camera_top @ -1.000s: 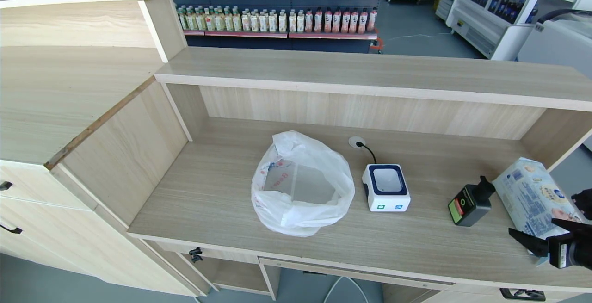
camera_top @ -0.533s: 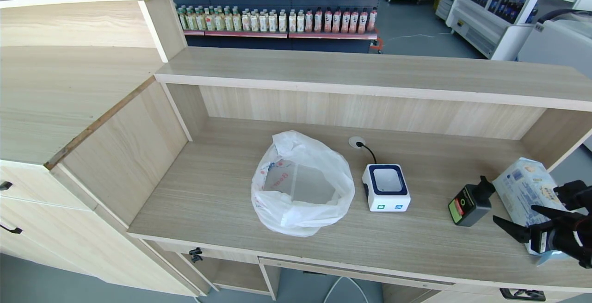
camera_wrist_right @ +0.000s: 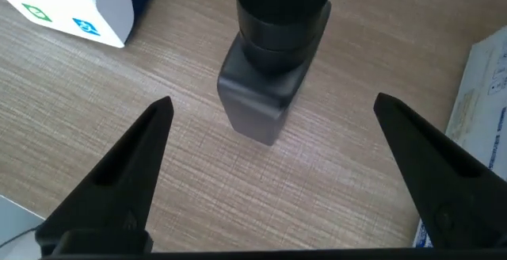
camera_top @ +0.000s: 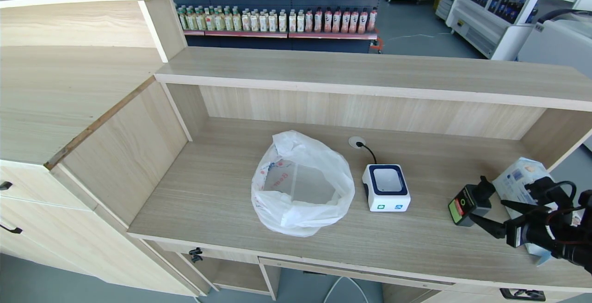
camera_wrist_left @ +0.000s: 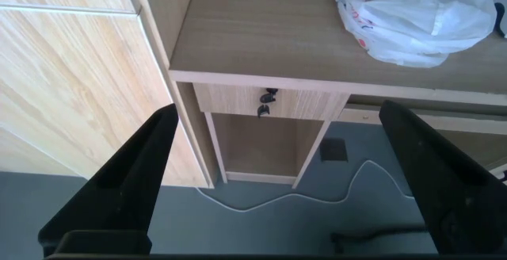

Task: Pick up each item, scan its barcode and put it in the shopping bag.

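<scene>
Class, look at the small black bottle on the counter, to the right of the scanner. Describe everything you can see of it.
The black bottle has a squarish dark body, a round black cap and a green-and-red label on one face. It seems to stand upright on the wooden counter, near the pale blue packet but not touching it. The open right gripper hovers close by, and nothing grips the bottle.

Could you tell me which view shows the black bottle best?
Right wrist view: the bottle is central, ahead of the open right gripper. The head view shows it small, label visible; the left wrist view faces the bag.
</scene>
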